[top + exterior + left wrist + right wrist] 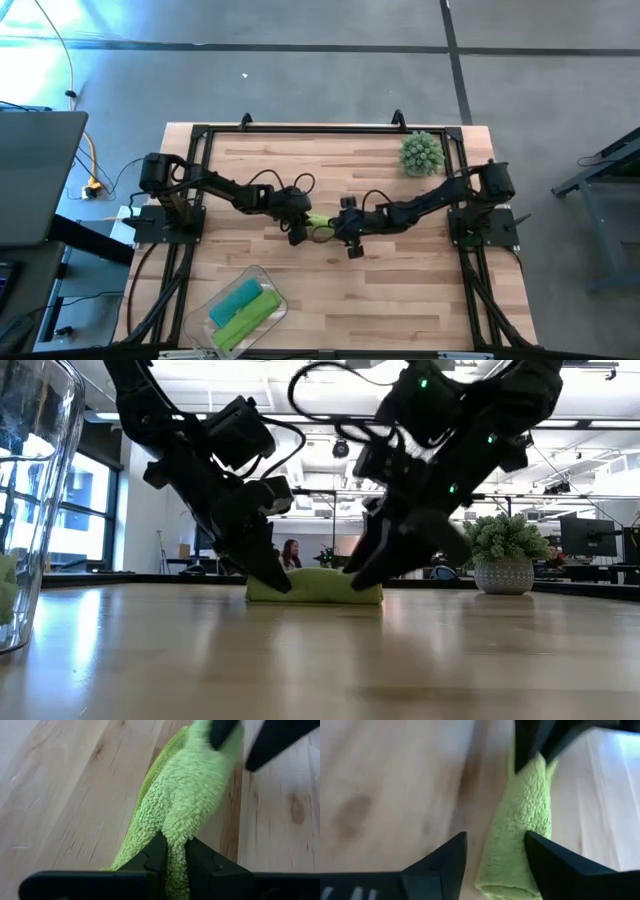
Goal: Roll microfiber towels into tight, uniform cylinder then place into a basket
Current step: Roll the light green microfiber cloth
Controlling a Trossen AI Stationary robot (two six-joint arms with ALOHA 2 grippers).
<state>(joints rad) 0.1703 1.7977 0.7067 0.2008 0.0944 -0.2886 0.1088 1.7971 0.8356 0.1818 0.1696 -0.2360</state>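
1. I have both arms meeting at the middle of the wooden table (400,300), one at each end of a rolled lime green towel (321,222) that lies flat on the boards.
2. My left gripper (170,862) is narrowed down on the towel's left end; in its wrist view the fuzzy cloth is pinched between the two dark fingers (150,860) and bulges out just past them.
3. My right gripper (495,852) sits at the towel's right end with its jaws apart. In its wrist view the roll lies in the gap between the fingers (445,857), close to one and clear of the other, so I read it as not clamped.
4. From table height the towel (315,586) is a low, stubby roll resting on the surface, with both grippers slanting down onto its ends from above.
5. The clear plastic basket (262,273) stands at the near left part of the table, well apart from the grippers.
6. Inside it lie two rolled towels side by side, a teal one (234,300) and a second lime green one (246,318), touching each other.
7. A spiky green ball (421,154) sits near the far right corner, away from everything else.
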